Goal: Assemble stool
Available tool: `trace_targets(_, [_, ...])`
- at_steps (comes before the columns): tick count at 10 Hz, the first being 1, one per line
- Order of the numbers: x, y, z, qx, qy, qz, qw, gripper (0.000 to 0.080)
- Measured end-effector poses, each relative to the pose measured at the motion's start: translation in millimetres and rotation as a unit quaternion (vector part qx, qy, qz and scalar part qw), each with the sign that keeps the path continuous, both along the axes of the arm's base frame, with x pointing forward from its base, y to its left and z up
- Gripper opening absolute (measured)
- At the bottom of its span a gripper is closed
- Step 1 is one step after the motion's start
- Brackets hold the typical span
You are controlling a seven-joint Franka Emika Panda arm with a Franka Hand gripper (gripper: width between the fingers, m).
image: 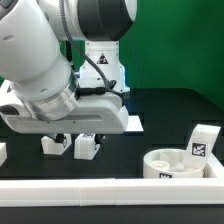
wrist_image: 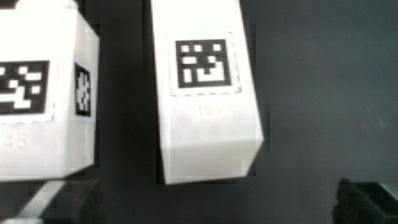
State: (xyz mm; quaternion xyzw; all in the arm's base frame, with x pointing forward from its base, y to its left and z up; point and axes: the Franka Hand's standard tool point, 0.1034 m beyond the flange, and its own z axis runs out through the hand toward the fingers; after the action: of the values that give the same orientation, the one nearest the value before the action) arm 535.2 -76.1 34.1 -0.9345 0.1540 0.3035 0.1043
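Two white leg blocks with square marker tags lie side by side on the black table (image: 150,105), one (wrist_image: 210,90) centred in the wrist view and the other (wrist_image: 39,95) beside it. My gripper (wrist_image: 215,205) hovers just above them, open and holding nothing. Its dark fingertips (wrist_image: 370,200) stand wide apart, with the centred block's end in line with the gap. In the exterior view the gripper (image: 72,135) hangs low over these two blocks (image: 88,146) (image: 54,145). The round white seat (image: 178,163) rests at the exterior view's right, with a third leg block (image: 203,140) standing tilted in it.
A long white rail (image: 110,190) runs along the table's front edge. A flat white sheet (image: 134,123) lies just behind my hand. The arm's white base (image: 100,60) with cables stands at the back before a green wall.
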Motion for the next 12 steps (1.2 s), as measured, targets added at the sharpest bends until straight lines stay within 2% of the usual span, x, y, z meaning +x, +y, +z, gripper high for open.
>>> trace_targets(6, [-4.2, 1.8, -2.7, 0.004, 0.008, -0.001, 1.000, 0.0649])
trace_targets(7, [-12.5, 4.6, -2.3, 0.014, 0.036, -0.001, 0.999, 0.0649])
trace_targets(8, [-16.9, 5.4, -7.9, 0.023, 0.065, 0.003, 0.998, 0.0649])
trace_targets(9, [-15.3, 6.3, -12.7, 0.022, 0.065, 0.005, 0.998, 0.0649])
trace_targets(12, [-14.7, 11.6, -14.9, 0.022, 0.062, 0.008, 0.998, 0.0649])
